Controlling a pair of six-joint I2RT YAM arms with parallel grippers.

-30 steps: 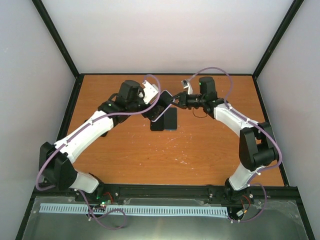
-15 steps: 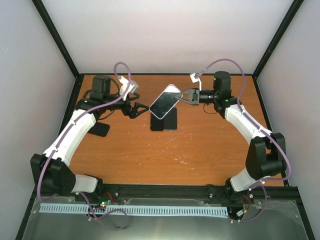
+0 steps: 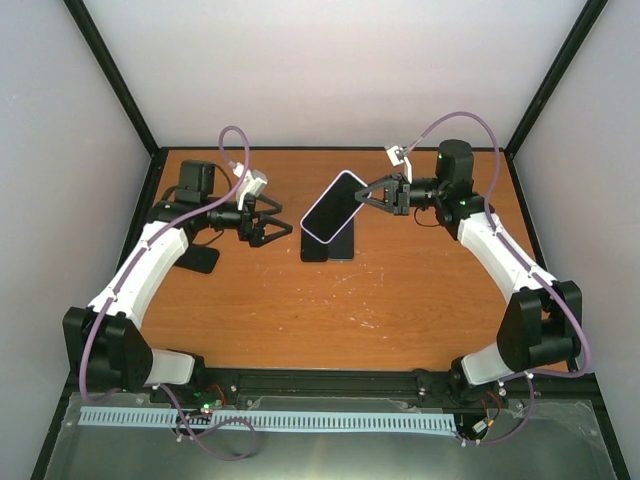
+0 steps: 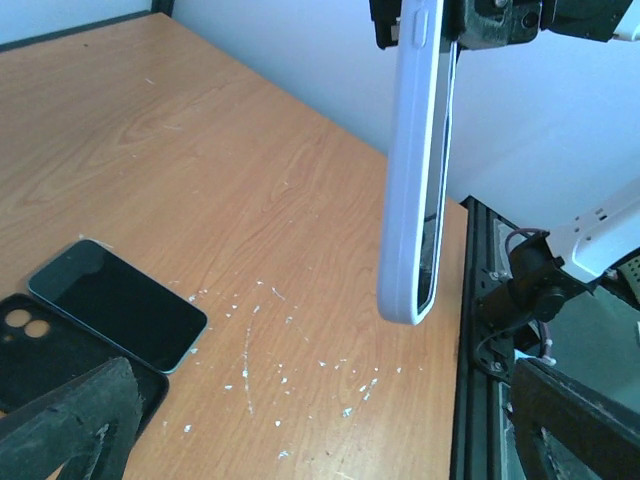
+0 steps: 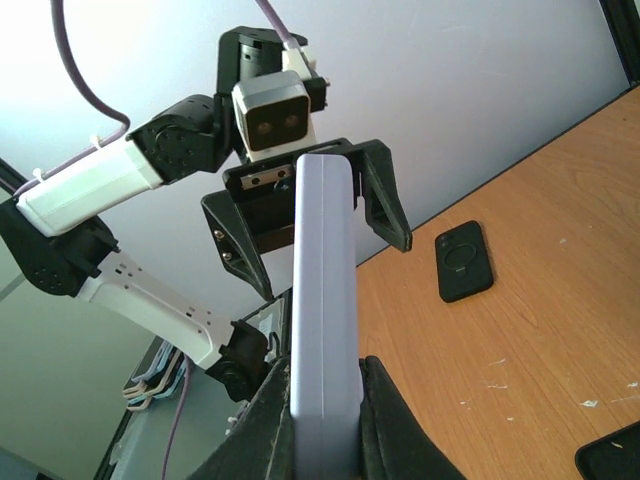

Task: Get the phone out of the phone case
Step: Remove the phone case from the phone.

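The phone (image 3: 334, 208), dark screen up, sits in a lavender phone case (image 3: 349, 179) and hangs tilted above the table. My right gripper (image 3: 368, 192) is shut on the case's upper right end. In the right wrist view the case's edge (image 5: 325, 300) rises between that gripper's two fingers (image 5: 388, 420). My left gripper (image 3: 280, 221) stands open a short way left of the phone, facing it and touching nothing. From the left wrist the cased phone (image 4: 415, 170) hangs edge-on ahead, well beyond my open left gripper (image 4: 320, 400).
A bare black phone (image 3: 343, 243) and a black case (image 3: 314, 246) lie side by side on the table under the held phone. Another black case (image 3: 200, 259) lies at the left, under the left arm. Black frame rails border the table.
The left gripper has drawn back from the phone to the left and turned to face it, open. The right gripper has carried the cased phone slightly right and up.
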